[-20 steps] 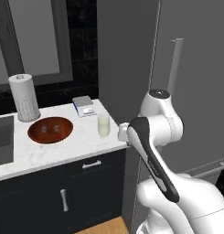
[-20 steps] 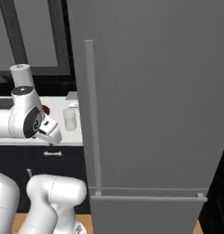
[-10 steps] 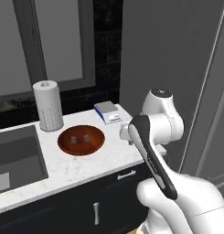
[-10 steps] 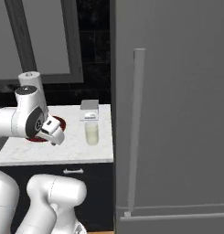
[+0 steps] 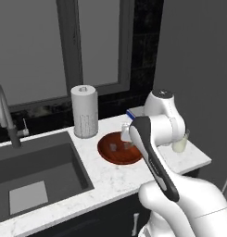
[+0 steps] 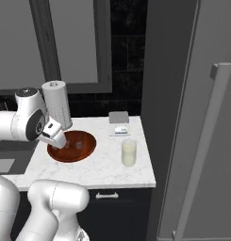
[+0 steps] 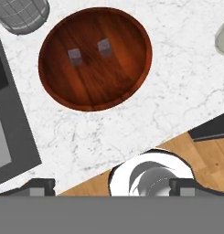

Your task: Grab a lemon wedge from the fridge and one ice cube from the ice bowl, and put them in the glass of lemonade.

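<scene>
— Gripper status?
— The gripper [image 7: 111, 185] is seen released, its jaws spread wide with nothing between them. It is held above the front edge of the white marble surface [image 7: 145, 109], short of the ice bowl [image 7: 95, 57].

— Ice bowl contents?
— Two ice cubes are recorded inside the reddish-brown bowl. One ice cube [image 7: 75, 56] lies near the middle; a second cube [image 7: 104, 47] lies just beside it, apart, not touching. In the right base view the bowl [image 6: 84, 149] is partly covered by the wrist.

— Glass of lemonade?
— It is noted upright on the surface, right of the bowl and well apart from it [image 6: 129, 152], filled with pale yellowish liquid. In the left base view it is partly hidden behind the arm [image 5: 179, 144].

— Further back?
— A paper-towel roll [image 5: 84, 111] is seen upright behind the bowl, near the window. A dark sink [image 5: 36, 176] is set into the surface to the left, with a faucet [image 5: 3, 111] at its rear. A small grey box [image 6: 119, 117] is placed against the back wall.

— Fridge?
— Its grey door is shut, the long bar handle [image 6: 202, 150] at the right of the surface. The lemon wedge cannot be located.
</scene>
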### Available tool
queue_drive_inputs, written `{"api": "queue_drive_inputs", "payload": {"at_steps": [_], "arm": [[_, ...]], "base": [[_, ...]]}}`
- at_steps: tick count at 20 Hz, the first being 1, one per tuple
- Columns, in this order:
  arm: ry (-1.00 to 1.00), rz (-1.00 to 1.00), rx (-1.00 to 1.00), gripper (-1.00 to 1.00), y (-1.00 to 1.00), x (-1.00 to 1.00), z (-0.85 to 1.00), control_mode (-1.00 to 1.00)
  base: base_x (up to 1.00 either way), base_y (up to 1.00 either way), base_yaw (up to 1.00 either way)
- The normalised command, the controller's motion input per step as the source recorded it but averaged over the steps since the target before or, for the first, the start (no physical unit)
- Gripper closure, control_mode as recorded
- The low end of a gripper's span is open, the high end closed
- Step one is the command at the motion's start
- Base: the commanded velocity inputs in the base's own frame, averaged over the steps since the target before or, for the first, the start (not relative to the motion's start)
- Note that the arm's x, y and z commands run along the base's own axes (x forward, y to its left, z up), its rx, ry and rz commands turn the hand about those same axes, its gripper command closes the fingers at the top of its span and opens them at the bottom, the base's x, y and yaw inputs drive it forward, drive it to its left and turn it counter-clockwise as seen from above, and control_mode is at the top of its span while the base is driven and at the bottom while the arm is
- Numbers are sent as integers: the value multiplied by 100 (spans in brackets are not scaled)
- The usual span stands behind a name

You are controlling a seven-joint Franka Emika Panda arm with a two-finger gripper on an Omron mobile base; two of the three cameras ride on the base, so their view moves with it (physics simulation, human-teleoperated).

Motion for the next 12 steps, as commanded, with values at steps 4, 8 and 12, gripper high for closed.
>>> {"api": "queue_drive_inputs", "payload": {"at_steps": [4,8,12], "arm": [[0,0,0,-100,0,0,0,-100],[0,0,0,-100,2,28,-3,-100],[1,0,0,-100,6,51,0,-100]], "base": [[4,8,0],[0,0,0],[0,0,0]]}}
